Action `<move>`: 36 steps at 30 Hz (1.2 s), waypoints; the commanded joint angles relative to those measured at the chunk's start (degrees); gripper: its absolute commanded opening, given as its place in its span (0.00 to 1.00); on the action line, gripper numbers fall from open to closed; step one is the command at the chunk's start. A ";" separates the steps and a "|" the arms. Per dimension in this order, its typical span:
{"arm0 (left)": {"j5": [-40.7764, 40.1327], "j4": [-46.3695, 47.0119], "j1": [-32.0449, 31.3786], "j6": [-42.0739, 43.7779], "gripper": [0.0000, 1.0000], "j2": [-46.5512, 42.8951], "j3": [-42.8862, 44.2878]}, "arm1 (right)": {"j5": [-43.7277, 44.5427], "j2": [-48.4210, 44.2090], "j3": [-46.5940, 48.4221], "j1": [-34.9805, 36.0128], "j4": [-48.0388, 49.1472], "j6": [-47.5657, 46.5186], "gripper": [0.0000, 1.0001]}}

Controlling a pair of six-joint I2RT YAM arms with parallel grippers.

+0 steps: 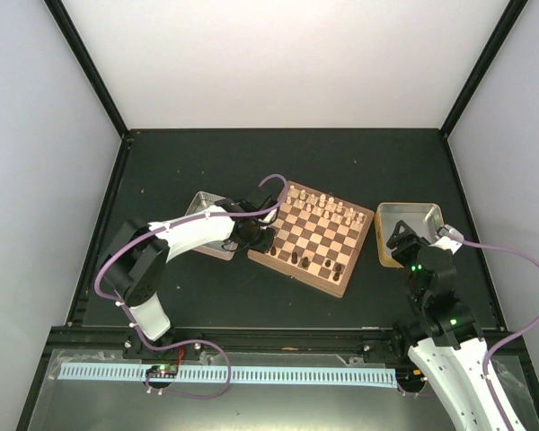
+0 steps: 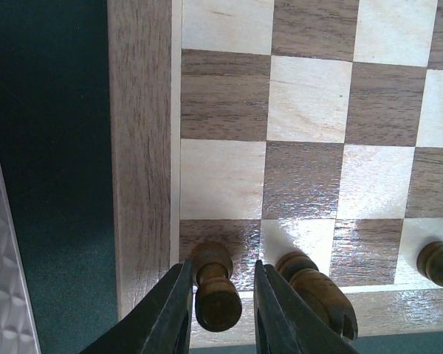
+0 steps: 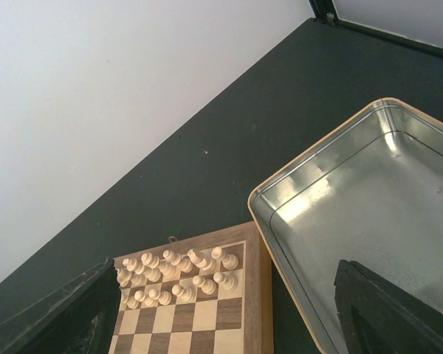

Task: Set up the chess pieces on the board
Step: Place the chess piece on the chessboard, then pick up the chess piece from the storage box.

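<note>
The board (image 1: 296, 275) lies mid-table, its rim also in the left wrist view (image 2: 140, 147). Several dark brown chess pieces (image 1: 305, 263) stand along its near row. My left gripper (image 1: 259, 235) is at the board's left corner. In the left wrist view it (image 2: 221, 269) straddles a dark piece (image 2: 215, 291) standing on the corner square. The left finger touches the piece and a gap shows at the right finger, so it is open. Two more dark pieces (image 2: 317, 287) stand to the right. My right gripper (image 1: 401, 235) is open and empty over a tray.
Cream-white pieces (image 1: 323, 205) fill the board's far two rows, also in the right wrist view (image 3: 177, 276). A metal tray (image 1: 413, 215) sits right of the board, bare inside (image 3: 369, 214). Another tray (image 1: 202, 205) lies left of the board under my left arm.
</note>
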 commanded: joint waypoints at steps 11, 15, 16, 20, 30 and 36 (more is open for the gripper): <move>-4.09 -2.72 1.37 -0.41 0.42 -5.96 4.15 | 0.06 -0.62 -0.28 0.29 0.48 0.39 0.80; -6.71 -2.22 4.20 -1.09 0.49 -9.34 3.97 | 0.14 -0.62 -0.24 0.28 0.45 0.35 0.80; -7.79 -1.94 5.07 -1.36 0.49 -9.96 3.59 | 0.15 -0.69 -0.22 0.24 0.46 0.35 0.80; -11.52 -0.72 9.14 -3.26 0.46 -11.80 0.91 | 0.14 -0.71 -0.33 0.27 0.35 0.43 0.80; -11.56 2.38 16.12 -4.00 0.26 -8.90 -4.38 | 0.05 -0.47 -0.33 0.29 0.79 0.30 0.80; -10.21 3.19 17.15 -3.55 0.27 -5.06 -4.60 | 0.07 -0.19 -0.24 0.29 1.00 0.33 0.80</move>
